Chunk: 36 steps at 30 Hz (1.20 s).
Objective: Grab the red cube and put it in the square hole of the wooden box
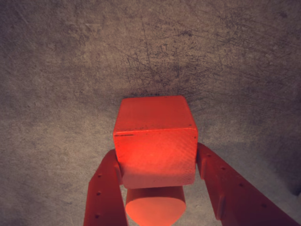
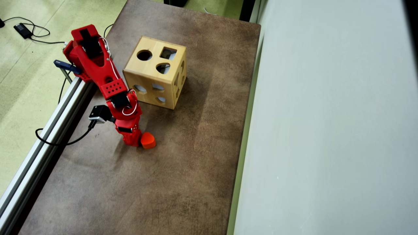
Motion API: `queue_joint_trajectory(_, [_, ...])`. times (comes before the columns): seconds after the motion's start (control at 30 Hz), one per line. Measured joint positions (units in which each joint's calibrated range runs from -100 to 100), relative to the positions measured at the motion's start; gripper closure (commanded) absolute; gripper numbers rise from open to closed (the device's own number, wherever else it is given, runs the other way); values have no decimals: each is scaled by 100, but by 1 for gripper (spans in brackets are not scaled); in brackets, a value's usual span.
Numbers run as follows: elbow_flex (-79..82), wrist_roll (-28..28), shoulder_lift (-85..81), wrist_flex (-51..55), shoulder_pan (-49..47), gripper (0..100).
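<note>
In the wrist view the red cube (image 1: pixel 155 136) sits between my two red fingers, whose tips press its left and right sides; my gripper (image 1: pixel 156 150) is shut on it. Just below the cube, between the fingers, lies an orange-red heart-like block (image 1: pixel 155 209). The overhead view shows my gripper (image 2: pixel 132 142) pointing down at the table with that heart-like block (image 2: pixel 148 140) at its right; the cube is hidden under the gripper there. The wooden box (image 2: pixel 147 70) stands beyond the arm, and the square hole (image 2: pixel 168 53) is on its top face.
The box top also has a round hole (image 2: pixel 144 55) and a heart-like hole (image 2: pixel 163 68). The brown table (image 2: pixel 183 156) ends at a metal rail (image 2: pixel 42 137) on the left and a pale wall (image 2: pixel 326 130) on the right. A small camera (image 2: pixel 99 113) sticks out from the wrist.
</note>
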Motion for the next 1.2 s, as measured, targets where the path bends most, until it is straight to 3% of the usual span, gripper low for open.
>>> queue_joint_trajectory(0.4, [0,10,-136,16,0,96])
queue_joint_trajectory(1.2, [9,10,-3449,48,-216,96])
